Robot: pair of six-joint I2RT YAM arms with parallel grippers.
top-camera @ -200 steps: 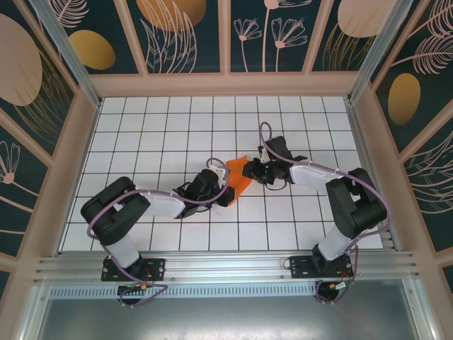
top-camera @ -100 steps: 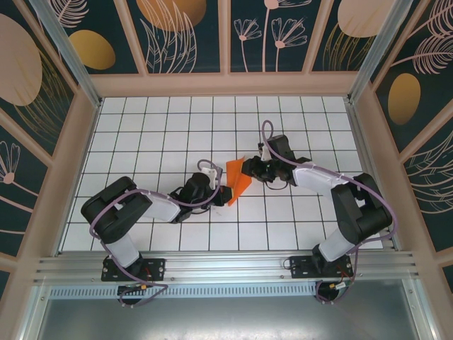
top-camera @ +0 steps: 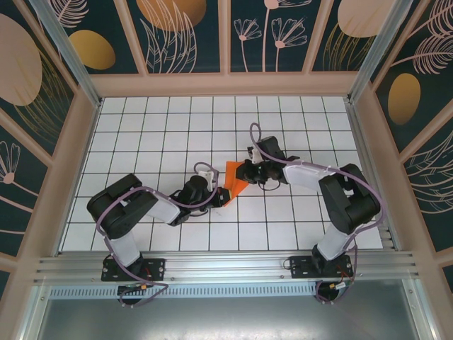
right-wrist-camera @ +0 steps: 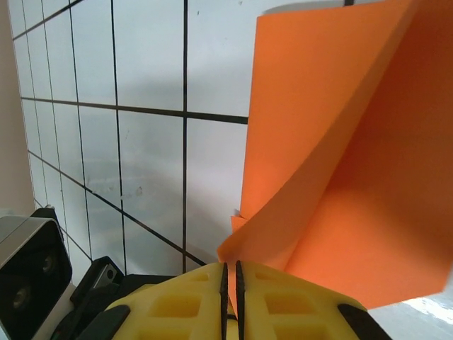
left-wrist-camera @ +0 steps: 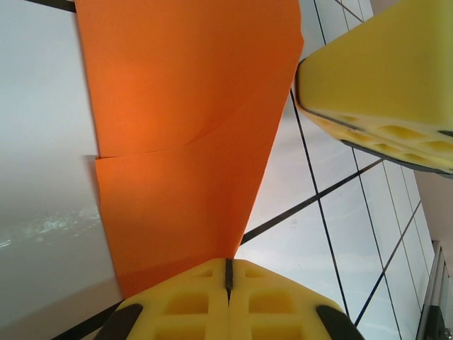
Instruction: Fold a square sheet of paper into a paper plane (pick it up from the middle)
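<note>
The square sheet of paper [top-camera: 234,178] is bright orange and folded. It is held up between my two grippers at the middle of the white grid table [top-camera: 156,134]. My left gripper [top-camera: 221,194] is at the sheet's lower left. In the left wrist view its jaws [left-wrist-camera: 228,273] are shut on the narrow end of the paper [left-wrist-camera: 184,127], which has a crease across it. My right gripper [top-camera: 245,172] is at the sheet's upper right. In the right wrist view its jaws [right-wrist-camera: 230,275] pinch a folded corner of the paper [right-wrist-camera: 347,177].
A yellow finger of my right gripper [left-wrist-camera: 382,78] hangs close over the left one. The left wrist's camera housing [right-wrist-camera: 28,269] is beside the right jaws. Patterned walls [top-camera: 42,142] enclose the table, and a metal rail [top-camera: 226,265] runs along its near edge.
My right gripper has moved left toward the left one and closed onto the paper. The orange sheet now looks more bunched and narrower between them.
</note>
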